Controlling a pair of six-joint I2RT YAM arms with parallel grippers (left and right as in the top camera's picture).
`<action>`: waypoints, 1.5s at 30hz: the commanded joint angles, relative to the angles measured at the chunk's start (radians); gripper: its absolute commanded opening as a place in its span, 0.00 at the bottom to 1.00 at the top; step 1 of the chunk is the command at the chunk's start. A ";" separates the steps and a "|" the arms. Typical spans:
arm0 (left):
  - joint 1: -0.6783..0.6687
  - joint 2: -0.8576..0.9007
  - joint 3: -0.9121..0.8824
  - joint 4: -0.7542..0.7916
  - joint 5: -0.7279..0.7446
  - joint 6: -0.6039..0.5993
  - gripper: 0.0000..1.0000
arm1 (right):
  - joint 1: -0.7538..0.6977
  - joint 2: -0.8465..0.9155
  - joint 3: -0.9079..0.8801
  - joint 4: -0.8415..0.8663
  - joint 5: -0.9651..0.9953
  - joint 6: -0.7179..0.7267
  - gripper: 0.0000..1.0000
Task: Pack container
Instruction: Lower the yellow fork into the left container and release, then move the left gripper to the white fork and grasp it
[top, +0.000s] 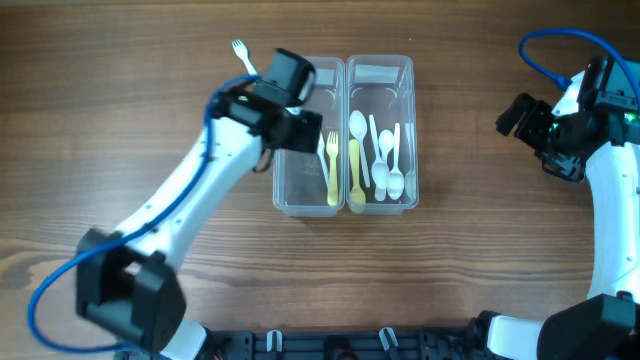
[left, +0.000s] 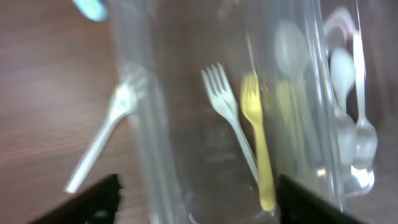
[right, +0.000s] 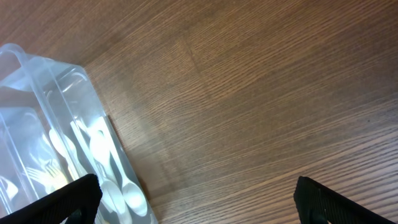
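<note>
Well — clear twin-bin container (top: 296, 185), yellow and white cutlery (top: 356, 170) inside.

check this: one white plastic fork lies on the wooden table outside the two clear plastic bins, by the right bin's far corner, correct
Wrong bin. The white plastic fork does lie on the wooden table outside the bins, but by the far corner of the clear plastic left bin, not the right bin. The overhead view shows it.
</note>
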 joint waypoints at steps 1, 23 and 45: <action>0.102 -0.066 0.032 -0.005 -0.068 0.031 0.85 | 0.000 0.010 0.000 0.002 -0.016 -0.016 1.00; 0.336 0.405 0.024 0.020 0.199 0.584 0.52 | 0.000 0.010 0.000 -0.002 -0.016 -0.016 1.00; 0.252 0.417 0.022 0.031 -0.023 0.681 0.45 | 0.000 0.010 0.000 -0.008 -0.016 -0.015 1.00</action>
